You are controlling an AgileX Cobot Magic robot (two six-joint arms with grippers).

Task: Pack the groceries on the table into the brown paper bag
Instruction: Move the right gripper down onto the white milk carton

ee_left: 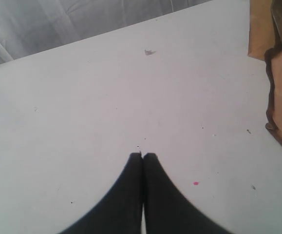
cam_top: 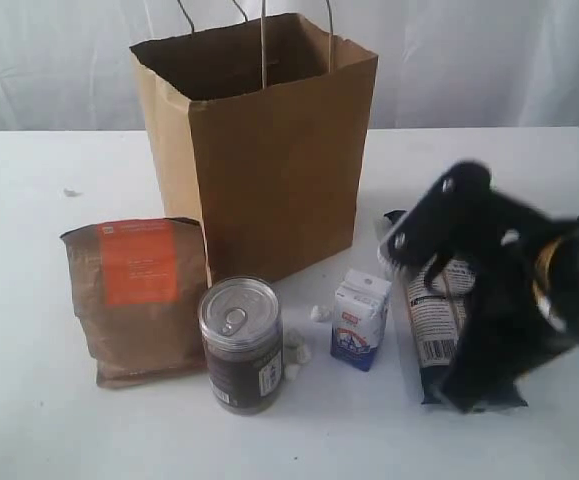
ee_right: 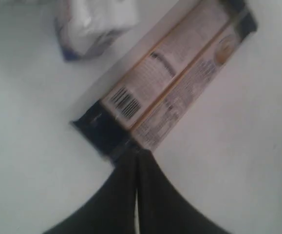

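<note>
Bag (cam_top: 269,150) stood open at worktop (cam_top: 29,400) rear. Pouch (cam_top: 139,295), can (cam_top: 241,343), carton (cam_top: 360,320), pasta packet (cam_top: 434,320) were left unpacked in front. Right end effector (ee_right: 137,152) was closed, empty, over packet; left end effector (ee_left: 142,156) closed, empty.

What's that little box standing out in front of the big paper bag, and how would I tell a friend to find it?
Start at the tall brown paper bag standing on the white table. Just in front of its right corner stands the small white-blue carton, between the dark pull-tab can and the long dark pasta packet. It is the smallest grocery there, the only white box, upright with blue print.
</note>
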